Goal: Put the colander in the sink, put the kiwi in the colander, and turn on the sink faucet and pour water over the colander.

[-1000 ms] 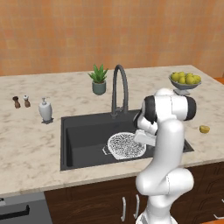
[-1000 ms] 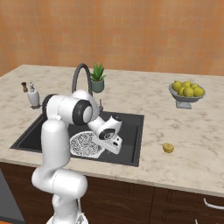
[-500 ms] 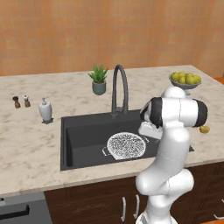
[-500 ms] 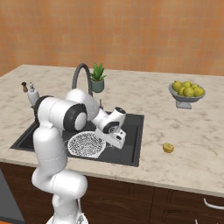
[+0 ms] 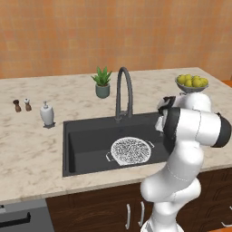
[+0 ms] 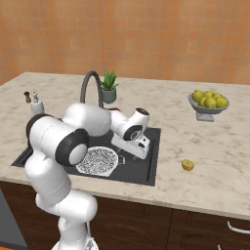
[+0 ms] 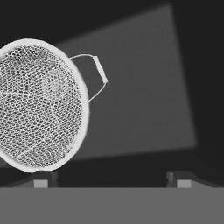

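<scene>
Sitting in the sink (image 5: 81,145): one colander (image 5: 130,150). Hovering beside it, spread and empty: gripper (image 7: 112,177). Lying on the desk (image 6: 215,146): one kiwi (image 6: 187,165), one fruit bowl (image 6: 208,103), one plant (image 5: 103,81), two shakers (image 5: 21,105).

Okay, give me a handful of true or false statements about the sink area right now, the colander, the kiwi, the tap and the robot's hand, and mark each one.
1. The colander lies in the sink. True.
2. The kiwi is inside the colander. False: it sits on the counter, right of the sink.
3. Water runs from the sink faucet. False: no stream is visible.
4. The hand is open and holds nothing. True.
5. A bowl of lemons stands on the counter. True.
</scene>
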{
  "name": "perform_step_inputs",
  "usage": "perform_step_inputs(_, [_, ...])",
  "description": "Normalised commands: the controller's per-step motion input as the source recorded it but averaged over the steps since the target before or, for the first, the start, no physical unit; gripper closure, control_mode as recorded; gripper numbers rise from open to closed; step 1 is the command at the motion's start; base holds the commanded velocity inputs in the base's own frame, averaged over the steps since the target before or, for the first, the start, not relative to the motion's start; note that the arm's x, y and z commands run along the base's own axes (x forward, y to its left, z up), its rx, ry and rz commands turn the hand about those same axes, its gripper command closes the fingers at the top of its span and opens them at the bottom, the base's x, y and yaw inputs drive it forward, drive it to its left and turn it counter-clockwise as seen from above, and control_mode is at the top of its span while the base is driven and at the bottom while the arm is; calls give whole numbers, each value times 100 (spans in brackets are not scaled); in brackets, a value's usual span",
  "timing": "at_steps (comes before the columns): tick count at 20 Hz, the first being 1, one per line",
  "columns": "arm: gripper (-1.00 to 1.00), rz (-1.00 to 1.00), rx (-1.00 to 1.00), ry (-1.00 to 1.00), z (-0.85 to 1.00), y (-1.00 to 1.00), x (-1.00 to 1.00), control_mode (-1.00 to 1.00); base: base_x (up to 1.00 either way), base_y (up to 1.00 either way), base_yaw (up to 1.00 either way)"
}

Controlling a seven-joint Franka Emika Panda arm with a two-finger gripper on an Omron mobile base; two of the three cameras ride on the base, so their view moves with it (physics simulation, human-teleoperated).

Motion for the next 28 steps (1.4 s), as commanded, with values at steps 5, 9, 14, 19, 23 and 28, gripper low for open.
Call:
perform_step_inputs(5, [-100, 0, -7, 0, 71, -47, -39, -100, 0, 0, 0])
perform_step_inputs(9, [-100, -7, -10, 0, 50, -55, -38, -100, 0, 0, 0])
perform_step_inputs(14, [-100, -18, -13, -2, 17, -66, -21, -100, 0, 0, 0])
perform_step_inputs(19, [-100, -32, -9, -3, 2, -71, -10, -100, 0, 0, 0])
perform_step_inputs(23, [-100, -37, -8, -1, 0, -64, 4, -100, 0, 0, 0])
perform_step_inputs(28, [-100, -35, -4, 1, 0, -59, 9, -100, 0, 0, 0])
